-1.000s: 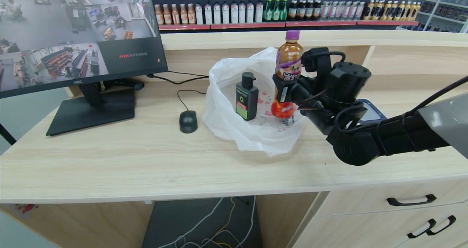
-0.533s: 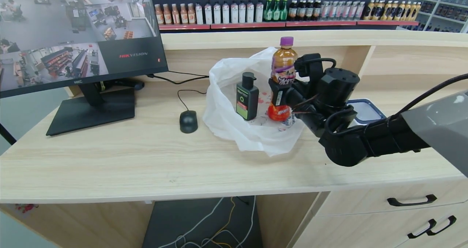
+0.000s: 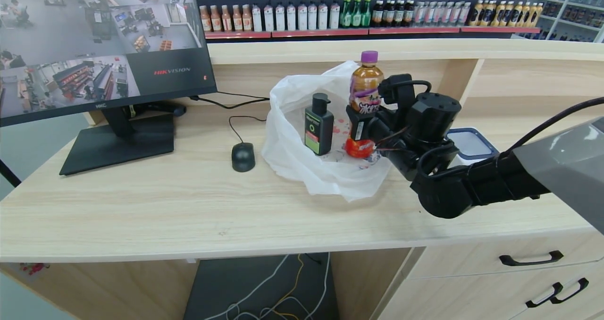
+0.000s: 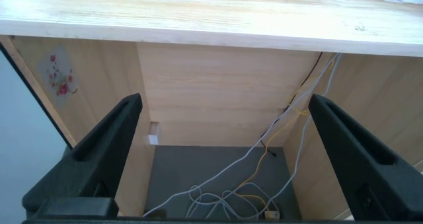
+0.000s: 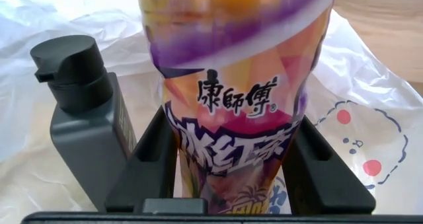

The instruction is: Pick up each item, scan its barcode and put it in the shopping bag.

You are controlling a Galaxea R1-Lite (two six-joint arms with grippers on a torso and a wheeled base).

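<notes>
— So, where's the bottle (image 3: 364,91)?
— Pinched upright in the right gripper (image 3: 361,124), its base down inside the bag (image 3: 292,159); a dark pump bottle (image 3: 319,129) stands just beside it.
— And the left gripper (image 4: 226,102)?
— Spread wide, in front of the counter (image 4: 198,19) edge.

Light-wood bench (image 3: 188,206), long, w/ raised ledge along the back. Far L: monitor (image 3: 101,46) on a flat black base, its cable (image 3: 226,104) trailing R along the back. Mid: black mouse (image 3: 243,156), cord looping behind it. Just R of mouse: white shopping bag (image 3: 292,159), crumpled, mouth open upward. Far R: blue-rimmed barcode scanner, partly hidden.
</notes>
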